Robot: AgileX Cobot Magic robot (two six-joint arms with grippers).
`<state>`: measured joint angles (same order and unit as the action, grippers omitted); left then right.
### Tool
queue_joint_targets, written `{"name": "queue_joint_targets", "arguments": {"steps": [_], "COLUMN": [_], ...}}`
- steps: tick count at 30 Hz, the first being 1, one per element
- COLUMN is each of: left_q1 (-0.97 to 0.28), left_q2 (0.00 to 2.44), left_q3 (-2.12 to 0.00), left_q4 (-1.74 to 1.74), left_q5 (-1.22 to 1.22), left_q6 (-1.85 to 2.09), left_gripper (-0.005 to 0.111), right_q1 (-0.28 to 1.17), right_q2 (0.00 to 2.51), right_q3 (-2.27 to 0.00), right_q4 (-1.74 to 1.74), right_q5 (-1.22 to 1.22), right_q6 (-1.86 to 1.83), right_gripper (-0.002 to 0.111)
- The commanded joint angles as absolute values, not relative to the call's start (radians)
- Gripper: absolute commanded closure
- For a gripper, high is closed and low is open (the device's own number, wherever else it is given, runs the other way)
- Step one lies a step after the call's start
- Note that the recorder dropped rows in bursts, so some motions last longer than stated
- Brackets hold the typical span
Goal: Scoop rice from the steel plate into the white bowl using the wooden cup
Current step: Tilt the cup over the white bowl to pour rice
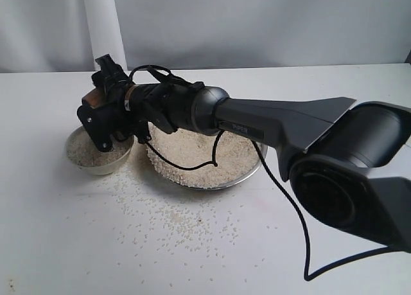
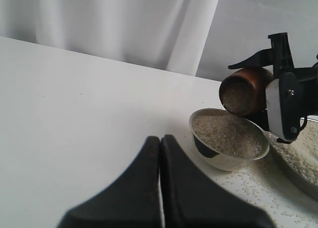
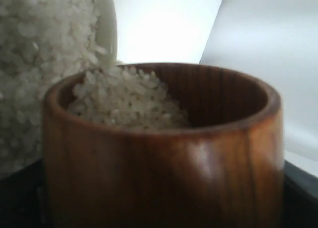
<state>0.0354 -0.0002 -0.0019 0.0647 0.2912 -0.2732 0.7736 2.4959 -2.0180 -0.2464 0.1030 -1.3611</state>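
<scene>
Gripped by the right jaws, the wooden cup (image 3: 164, 153) hangs tilted just above the white bowl (image 2: 223, 161), rice (image 3: 124, 101) at its lip, apparently mid-pour; next it likely needs tipping further, then a return to the steel plate (image 1: 231, 182) beside the bowl, while the left jaws sit together, apart from the bowl.

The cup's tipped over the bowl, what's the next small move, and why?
Probably the right gripper should tilt the wooden cup a bit further: its mouth hangs over the white bowl, yet rice sits inside the cup.
</scene>
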Motion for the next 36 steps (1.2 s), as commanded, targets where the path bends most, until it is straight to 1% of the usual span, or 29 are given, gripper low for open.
{"name": "queue_joint_targets", "arguments": {"steps": [1, 25, 36], "left_q1": [0.030, 0.030, 0.030], "left_q2": [0.000, 0.000, 0.000], "left_q3": [0.000, 0.000, 0.000], "left_q4": [0.061, 0.061, 0.061], "left_q5": [0.286, 0.286, 0.286], "left_q6": [-0.275, -0.275, -0.275], "left_gripper": [0.107, 0.107, 0.107], "right_q1": [0.779, 0.804, 0.808], "right_q2": [2.485, 2.485, 2.448], "right_q3": [-2.026, -2.026, -2.026], "right_q4": [-0.340, -0.490, -0.591], "right_q5": [0.097, 0.106, 0.161], "right_q6": [-1.359, -1.344, -1.292], "right_gripper": [0.108, 0.108, 0.108]}}
